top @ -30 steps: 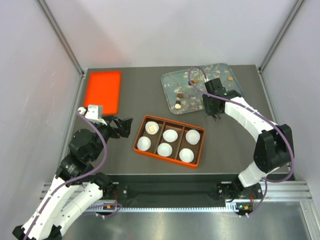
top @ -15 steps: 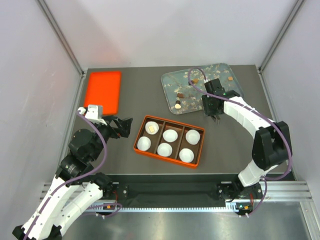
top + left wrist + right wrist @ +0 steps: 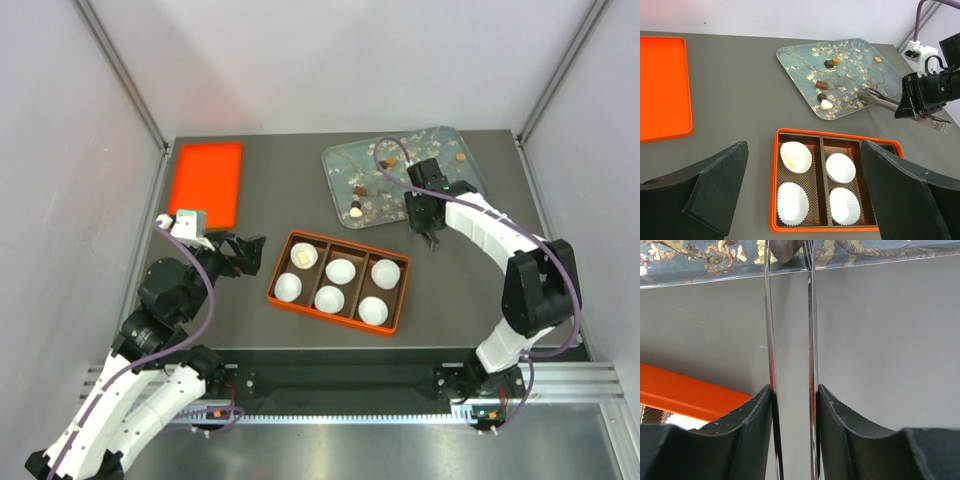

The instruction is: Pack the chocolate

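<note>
Several small chocolates (image 3: 821, 84) lie on the blossom-printed tray (image 3: 440, 140), dark, brown and tan. One pale piece (image 3: 792, 159) sits in a white cup in the orange box (image 3: 280, 297). My right gripper (image 3: 428, 232) is shut on metal tongs (image 3: 880, 100). The tong tips pinch a brown piece (image 3: 785, 250) at the tray's near edge. In the right wrist view the gripper (image 3: 790, 395) has the tong blades running up between its fingers. My left gripper (image 3: 245, 255) is open and empty, left of the box; its wide-apart fingers (image 3: 710, 190) frame the box.
A flat orange lid (image 3: 205, 182) lies at the back left. The box holds several white paper cups (image 3: 841, 167) in three columns. Grey walls with metal posts close in the table on three sides.
My right gripper with the tongs has stayed in about the same place by the tray's near edge. The left arm has not moved.
</note>
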{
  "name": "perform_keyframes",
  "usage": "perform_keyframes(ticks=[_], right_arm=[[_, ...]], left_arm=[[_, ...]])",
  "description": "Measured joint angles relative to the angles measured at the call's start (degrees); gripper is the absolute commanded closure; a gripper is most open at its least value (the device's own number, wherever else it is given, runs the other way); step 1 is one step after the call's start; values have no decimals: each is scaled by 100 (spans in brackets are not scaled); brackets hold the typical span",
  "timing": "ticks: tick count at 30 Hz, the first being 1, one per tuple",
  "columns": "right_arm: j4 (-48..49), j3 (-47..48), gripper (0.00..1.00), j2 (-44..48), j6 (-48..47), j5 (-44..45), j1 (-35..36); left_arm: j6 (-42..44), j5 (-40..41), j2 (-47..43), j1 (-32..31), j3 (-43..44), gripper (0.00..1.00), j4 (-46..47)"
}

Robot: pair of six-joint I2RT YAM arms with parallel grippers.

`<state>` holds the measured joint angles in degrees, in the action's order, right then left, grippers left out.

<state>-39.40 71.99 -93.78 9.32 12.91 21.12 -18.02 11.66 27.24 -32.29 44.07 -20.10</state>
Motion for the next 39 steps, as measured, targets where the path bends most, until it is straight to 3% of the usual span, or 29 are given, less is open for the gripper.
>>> perform_keyframes(ticks=[15, 22, 39], right_arm=[[-7, 2, 70, 20, -81, -146, 4], [-70, 7, 70, 439, -66, -221, 262], [79, -127, 70, 1519, 798, -892, 2813]], left_arm=[[0, 2, 0, 0, -7, 1, 0], [2, 2, -13, 0, -33, 1, 0], [0, 109, -140, 0, -63, 1, 31]])
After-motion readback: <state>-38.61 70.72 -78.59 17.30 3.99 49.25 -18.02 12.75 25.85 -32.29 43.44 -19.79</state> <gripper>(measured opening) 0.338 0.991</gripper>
